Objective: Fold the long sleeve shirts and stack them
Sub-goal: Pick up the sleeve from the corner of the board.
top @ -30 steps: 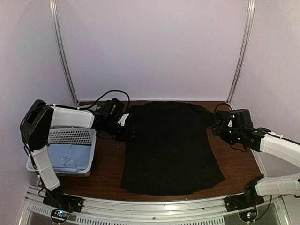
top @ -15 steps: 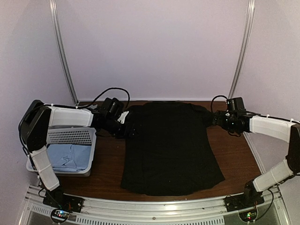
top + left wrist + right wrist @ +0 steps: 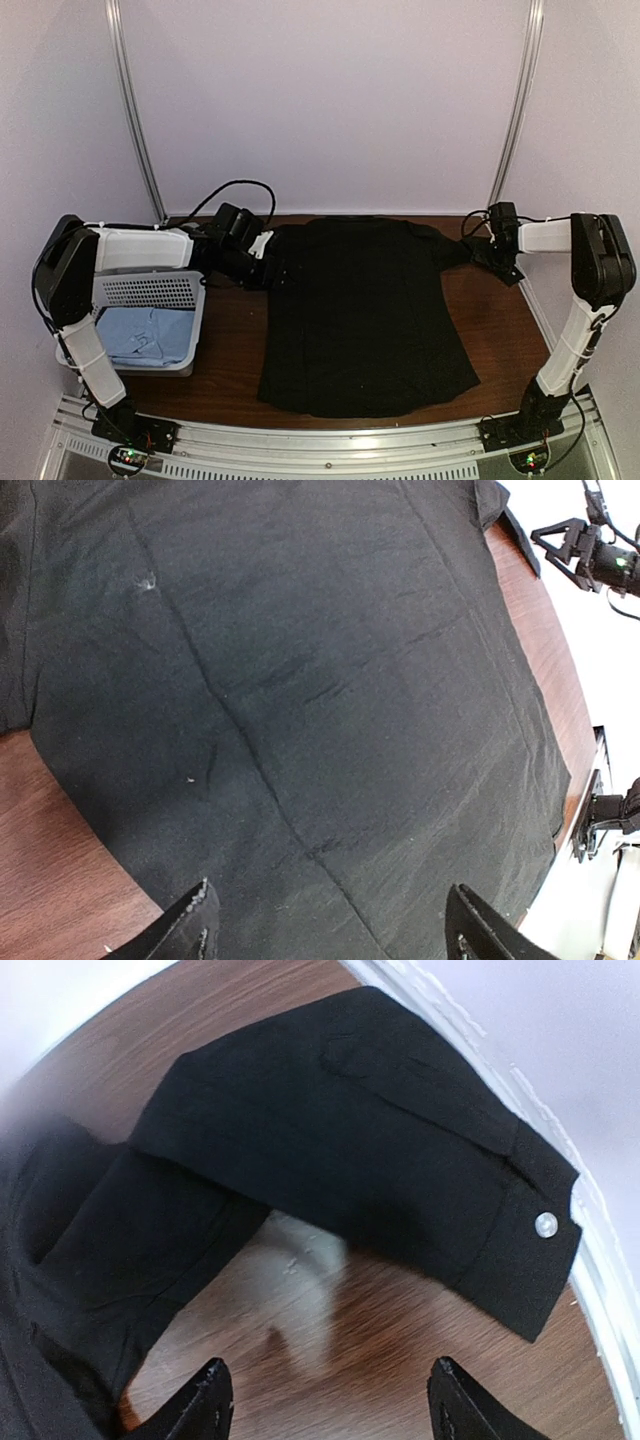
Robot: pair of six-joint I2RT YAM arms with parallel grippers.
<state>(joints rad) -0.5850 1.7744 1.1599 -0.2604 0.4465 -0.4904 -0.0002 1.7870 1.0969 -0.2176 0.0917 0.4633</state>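
Observation:
A large black long sleeve shirt (image 3: 365, 315) lies spread flat on the wooden table, with a tiny white mark (image 3: 148, 580) on the cloth. My left gripper (image 3: 272, 270) hovers open at the shirt's back left shoulder; in the left wrist view its fingertips (image 3: 196, 926) straddle black cloth without holding it. My right gripper (image 3: 487, 256) is open at the back right corner, over bare wood just short of the folded sleeve (image 3: 350, 1150), whose cuff carries a white button (image 3: 545, 1223). A light blue shirt (image 3: 140, 335) lies in the basket.
A white lattice basket (image 3: 150, 290) stands at the table's left edge beside the left arm. Metal frame posts and pale walls close in the back corners. A black cable loops behind the left gripper. Bare wood (image 3: 230, 350) shows on both sides of the black shirt.
The right arm has swung from the right side of the shirt back to the far right corner at the sleeve. The left gripper has stayed almost where it was.

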